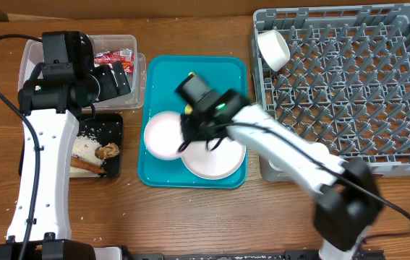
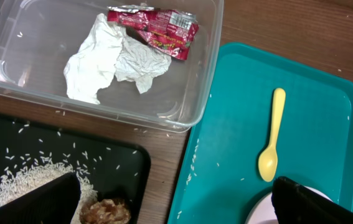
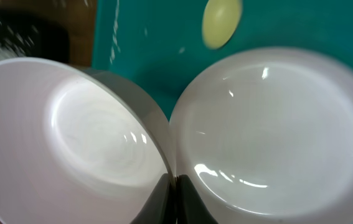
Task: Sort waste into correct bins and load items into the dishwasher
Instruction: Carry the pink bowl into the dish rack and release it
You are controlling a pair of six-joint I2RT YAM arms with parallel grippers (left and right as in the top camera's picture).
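The right gripper (image 3: 175, 198) is fully closed. Its 2 fingers (image 3: 161, 202) are pressed together just where the rims of 2 white dishes meet, and the rim of one is pinched between them. On one side of the fingers sits a white bowl (image 3: 95, 137), on the other a second white dish (image 3: 276, 137). The bowl is held in the air; only the second dish rests on the teal tray (image 3: 154, 50). Ahead of the fingertips lies the yellow spoon (image 3: 221, 22). Well away to this gripper's right is the grey dish rack (image 1: 335, 13), with a white cup (image 1: 273, 49) in 1 corner.

The left gripper (image 2: 173, 186) is spread wide and holds nothing. Under it is the black tray (image 2: 120, 162), with loose rice (image 2: 27, 180) and a brown lump (image 2: 104, 211) just beside 1 finger. The orange-brown stick (image 1: 85, 165) lies in the same tray. Ahead of the fingers is the clear tub (image 2: 14, 56), which holds crumpled white paper (image 2: 95, 62) and a red wrapper (image 2: 157, 28).
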